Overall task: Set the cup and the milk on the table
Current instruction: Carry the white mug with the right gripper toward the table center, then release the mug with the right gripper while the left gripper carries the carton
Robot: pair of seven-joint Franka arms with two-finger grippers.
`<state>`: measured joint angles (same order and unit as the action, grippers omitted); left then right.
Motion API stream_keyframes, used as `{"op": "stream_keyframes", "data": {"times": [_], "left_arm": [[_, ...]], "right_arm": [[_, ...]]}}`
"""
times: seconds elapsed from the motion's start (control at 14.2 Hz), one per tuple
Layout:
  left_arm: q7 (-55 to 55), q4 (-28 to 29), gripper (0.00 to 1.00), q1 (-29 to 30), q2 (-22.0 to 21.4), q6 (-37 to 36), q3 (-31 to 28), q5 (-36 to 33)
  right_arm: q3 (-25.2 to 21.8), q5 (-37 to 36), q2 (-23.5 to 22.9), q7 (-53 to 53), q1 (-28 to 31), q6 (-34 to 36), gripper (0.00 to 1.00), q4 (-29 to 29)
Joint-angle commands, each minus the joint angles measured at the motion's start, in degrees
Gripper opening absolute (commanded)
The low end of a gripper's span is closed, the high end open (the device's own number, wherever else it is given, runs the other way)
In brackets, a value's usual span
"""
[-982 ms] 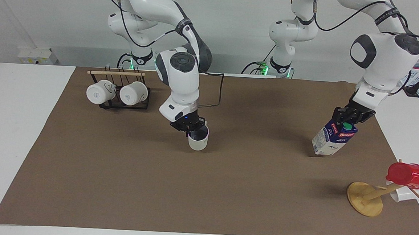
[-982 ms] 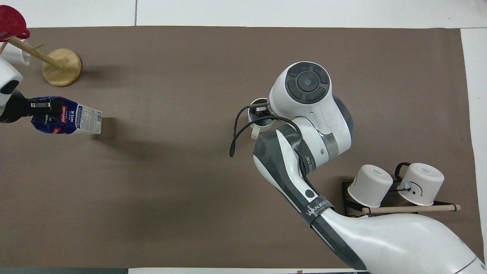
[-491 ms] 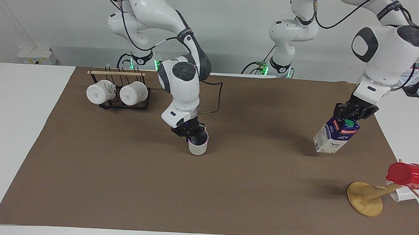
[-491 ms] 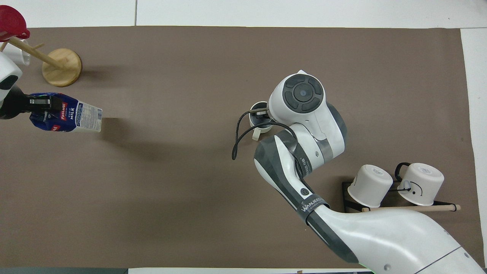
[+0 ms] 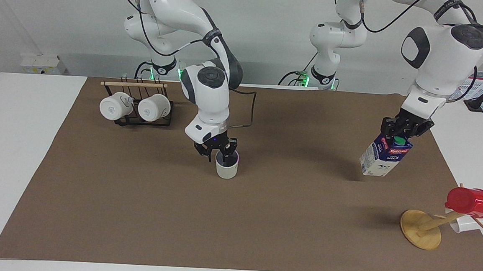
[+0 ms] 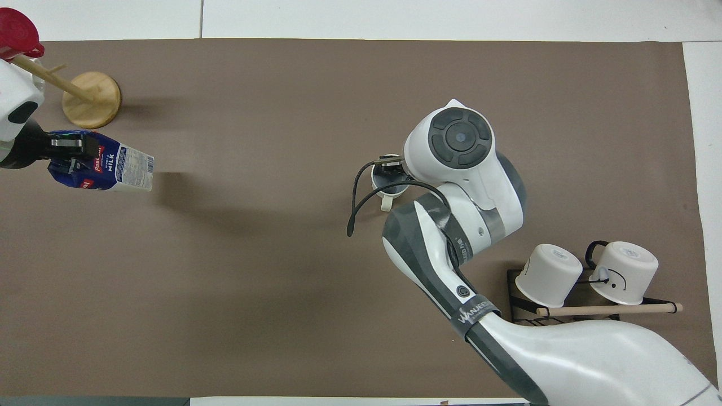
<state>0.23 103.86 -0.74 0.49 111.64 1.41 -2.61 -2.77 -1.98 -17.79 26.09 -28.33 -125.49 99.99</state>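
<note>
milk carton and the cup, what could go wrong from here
1. The left gripper holds the milk by its top, tilted, over the table. Released at this tilt, it may topple.
2. The right gripper has its fingers spread at the rim of the cup, which stands on the brown sheet. A finger catching the rim as it lifts could tip the cup.

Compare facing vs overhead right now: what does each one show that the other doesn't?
Facing only: both arm bases, and the right gripper with its jaws spread over the small beige-white cup standing on the brown sheet of the table; the blue-and-white milk carton hangs tilted, its lower corner near the sheet.
Overhead only: the cup's handle, pointing toward the robots; the right arm hides much of the cup.
Both: the left gripper clamped on the carton's top, two white mugs on a black rack, a red plastic cup on a wooden stand.
</note>
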Motion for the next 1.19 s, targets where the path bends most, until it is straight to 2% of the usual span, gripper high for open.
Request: {"op": "stream_keyframes", "data": {"times": [0.0,0.28,0.63,0.84,1.12], "left_arm": [[-5.0,-2.0,0.0,-5.2,1.8,0.9,0.0,-1.0],[-19.5,-4.7,0.0,-15.1,5.2,0.8,-0.1,-1.7],[-34.6,-8.1,0.0,-26.8,8.9,0.9,-0.1,-3.7],[-39.8,-14.4,0.0,-31.9,14.5,0.2,-0.2,-3.9],[-42.4,-15.5,0.0,-35.3,17.1,1.0,-0.2,-6.3]], "right_arm": [[0.2,-1.7,5.3,0.9,3.6,7.2,1.0,-1.4],[0.1,-1.8,7.8,0.3,8.7,20.6,1.0,-8.6],[0.0,-1.6,15.4,-9.2,16.5,31.3,1.0,-5.1],[0.0,-1.5,20.2,-13.4,20.8,32.7,1.0,-0.8],[0.0,-0.8,22.7,-19.4,27.4,35.3,1.0,0.3]]}}
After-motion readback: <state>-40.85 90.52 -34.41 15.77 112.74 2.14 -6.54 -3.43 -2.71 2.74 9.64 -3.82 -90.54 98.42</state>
